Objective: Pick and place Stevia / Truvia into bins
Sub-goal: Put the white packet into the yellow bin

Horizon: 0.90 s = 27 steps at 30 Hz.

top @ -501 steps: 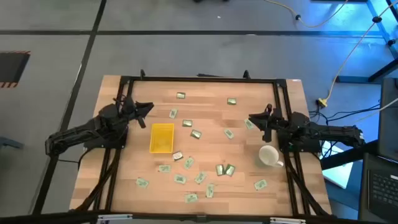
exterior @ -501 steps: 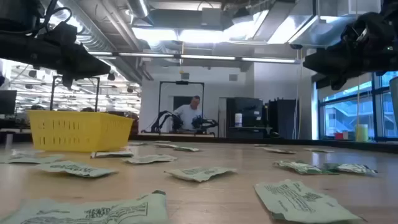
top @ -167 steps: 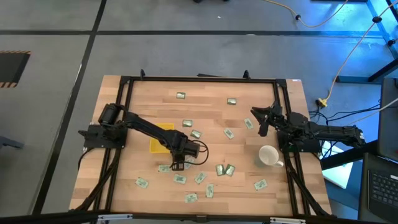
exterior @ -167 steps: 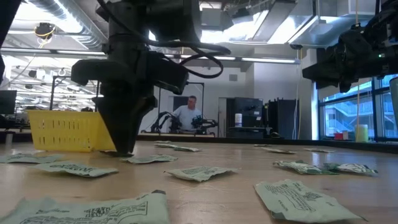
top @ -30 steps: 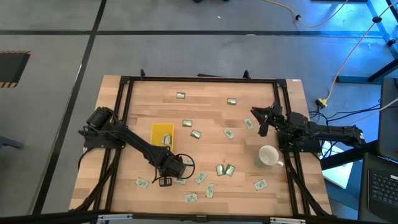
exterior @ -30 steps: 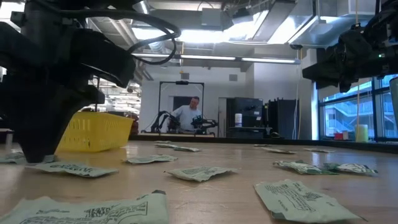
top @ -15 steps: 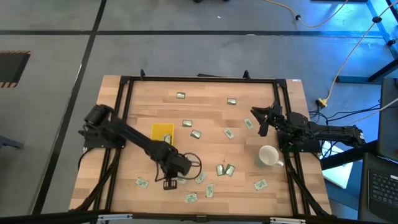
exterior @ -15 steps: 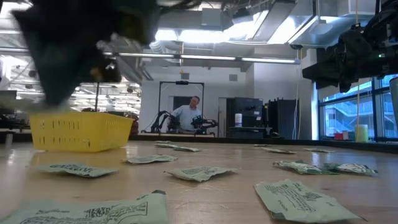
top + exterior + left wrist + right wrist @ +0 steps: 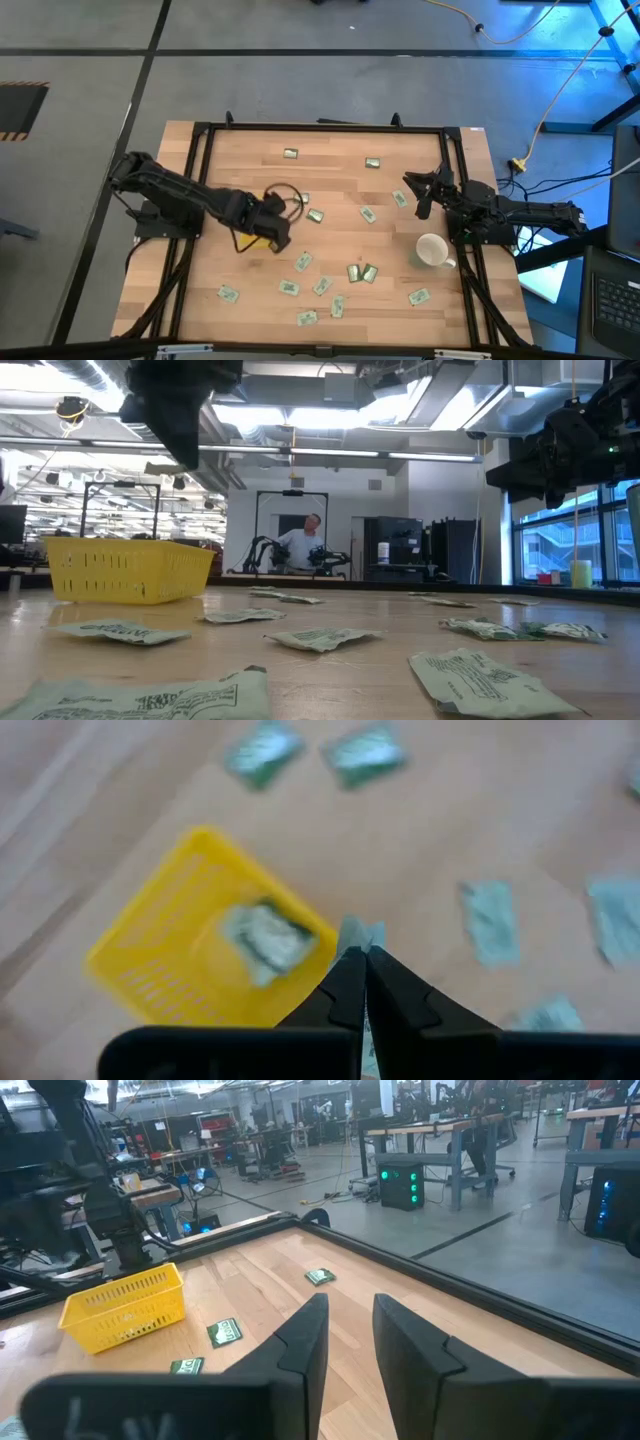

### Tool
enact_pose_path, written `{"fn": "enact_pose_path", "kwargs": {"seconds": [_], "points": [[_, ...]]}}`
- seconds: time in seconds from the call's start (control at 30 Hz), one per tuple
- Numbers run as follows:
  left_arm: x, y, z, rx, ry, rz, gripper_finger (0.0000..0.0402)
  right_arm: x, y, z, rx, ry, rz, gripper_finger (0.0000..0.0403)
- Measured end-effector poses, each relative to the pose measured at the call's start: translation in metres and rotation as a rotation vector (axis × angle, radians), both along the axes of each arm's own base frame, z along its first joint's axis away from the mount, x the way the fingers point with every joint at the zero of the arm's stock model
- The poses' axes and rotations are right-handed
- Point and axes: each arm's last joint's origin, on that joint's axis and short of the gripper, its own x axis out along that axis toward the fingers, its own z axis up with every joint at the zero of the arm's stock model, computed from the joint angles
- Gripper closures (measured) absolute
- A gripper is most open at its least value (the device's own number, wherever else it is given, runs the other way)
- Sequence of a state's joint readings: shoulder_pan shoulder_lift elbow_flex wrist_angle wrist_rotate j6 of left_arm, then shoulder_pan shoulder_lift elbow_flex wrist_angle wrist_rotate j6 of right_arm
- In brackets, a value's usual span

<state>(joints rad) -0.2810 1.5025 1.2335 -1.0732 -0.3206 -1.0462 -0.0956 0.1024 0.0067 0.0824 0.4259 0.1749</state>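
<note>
Above yellow tray [image 9: 190, 950], your left tool [image 9: 360, 982] pinches sachet [image 9: 352, 933]; tray lies just ahead, right tool [image 9: 348, 1342] parked, part-open.

Right gripper [image 9: 350, 1335] hung above the wooden surface [image 9: 280, 1285], dark fingers [image 9: 305, 1342] parted, yellow tray [image 9: 125, 1312] stood beyond, green-and-white sachets [image 9: 224, 1332] lay scattered near it, left arm [image 9: 95, 1190] rose behind the tray, workshop benches filled the background.
</note>
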Motion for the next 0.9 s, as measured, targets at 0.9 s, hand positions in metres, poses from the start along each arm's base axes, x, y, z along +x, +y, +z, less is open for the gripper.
{"fn": "enact_pose_path", "kwargs": {"seconds": [0.9], "points": [[-0.010, 0.052, -0.086, -0.139, 0.122, 0.297, 0.0391, 0.000, 0.000, 0.000, 0.000, 0.000, 0.000, 0.0316]]}}
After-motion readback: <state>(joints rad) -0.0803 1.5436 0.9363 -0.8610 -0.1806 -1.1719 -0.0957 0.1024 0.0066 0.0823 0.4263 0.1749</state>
